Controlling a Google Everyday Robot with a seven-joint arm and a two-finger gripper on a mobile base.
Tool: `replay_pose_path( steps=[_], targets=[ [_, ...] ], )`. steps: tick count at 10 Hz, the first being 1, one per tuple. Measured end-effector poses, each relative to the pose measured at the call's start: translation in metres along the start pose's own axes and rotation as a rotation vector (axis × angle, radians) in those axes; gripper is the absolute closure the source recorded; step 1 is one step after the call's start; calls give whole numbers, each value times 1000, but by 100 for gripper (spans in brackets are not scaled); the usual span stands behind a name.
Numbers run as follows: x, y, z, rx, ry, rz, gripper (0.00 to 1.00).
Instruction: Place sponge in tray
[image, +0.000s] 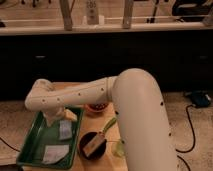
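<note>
The green tray (31, 145) lies at the table's left front. The pale blue-grey sponge (65, 129) lies flat inside it, near the tray's right rim. A larger whitish sheet (54, 153) lies in the tray nearer the front. My gripper (54, 118) hangs from the white arm (80, 94) over the back of the tray, just left of and above the sponge. It does not touch the sponge.
A round black bowl (86, 141) holding a tan block (94, 147) stands right of the tray. A small red bowl (96, 107) sits behind it. A green object (110, 124) lies by my arm. A dark counter wall (100, 55) stands behind the table. A cable (192, 131) runs on the floor to the right.
</note>
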Motion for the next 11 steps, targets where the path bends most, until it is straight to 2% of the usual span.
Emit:
replay_pose_path(
  steps=[5,11],
  targets=[
    [17,10,-14,59,17,52,20],
    [17,9,-15,61,17,52,20]
  ],
)
